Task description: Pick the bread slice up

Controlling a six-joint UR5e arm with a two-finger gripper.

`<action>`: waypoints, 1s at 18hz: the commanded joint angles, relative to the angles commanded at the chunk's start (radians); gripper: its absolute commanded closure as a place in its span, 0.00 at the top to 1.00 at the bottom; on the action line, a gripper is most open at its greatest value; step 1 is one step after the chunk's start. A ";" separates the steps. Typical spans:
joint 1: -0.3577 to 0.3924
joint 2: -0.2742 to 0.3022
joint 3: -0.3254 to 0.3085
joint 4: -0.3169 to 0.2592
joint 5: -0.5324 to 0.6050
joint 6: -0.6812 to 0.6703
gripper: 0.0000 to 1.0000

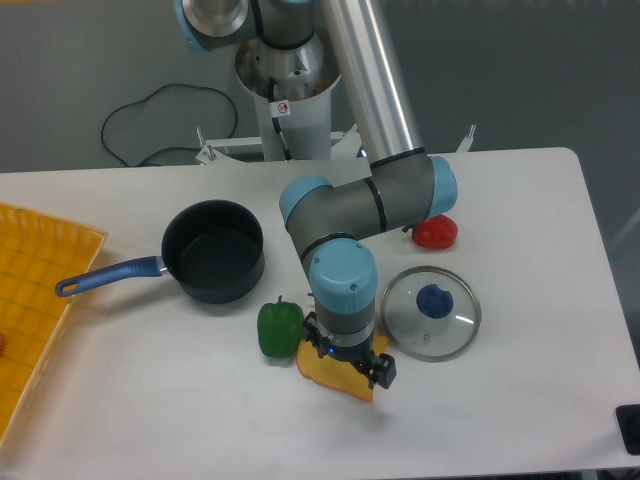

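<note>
The fixed camera, the only view, shows the gripper (345, 362) low over the bread slice (335, 376), which lies flat on the white bench (520, 400) just right of the green bell pepper (279, 328) and left of the glass pot lid (431, 311). The wrist housing hides most of the slice and part of the fingers, but they are spread and not yet pinching the slice; a dark tip shows at the slice's right edge.

The step in hand looks like the final descent or the grasp itself. The next move probably calls for closing on the thin crust edge and lifting straight up, without nudging the green pepper that sits almost against the slice.

Counted: one bread slice, one green pepper, one red pepper (436, 233) behind the arm, one dark saucepan (213, 250) with a blue handle, one lid, one yellow tray (35, 290) at the left edge.
</note>
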 joint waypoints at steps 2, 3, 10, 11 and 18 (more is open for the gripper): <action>0.002 -0.002 -0.002 0.000 0.000 0.006 1.00; 0.002 -0.002 -0.003 -0.002 0.000 0.006 1.00; 0.002 -0.003 -0.009 -0.002 -0.017 -0.001 1.00; 0.002 -0.003 -0.008 -0.002 -0.020 -0.001 1.00; 0.002 -0.002 -0.008 -0.002 -0.020 -0.001 1.00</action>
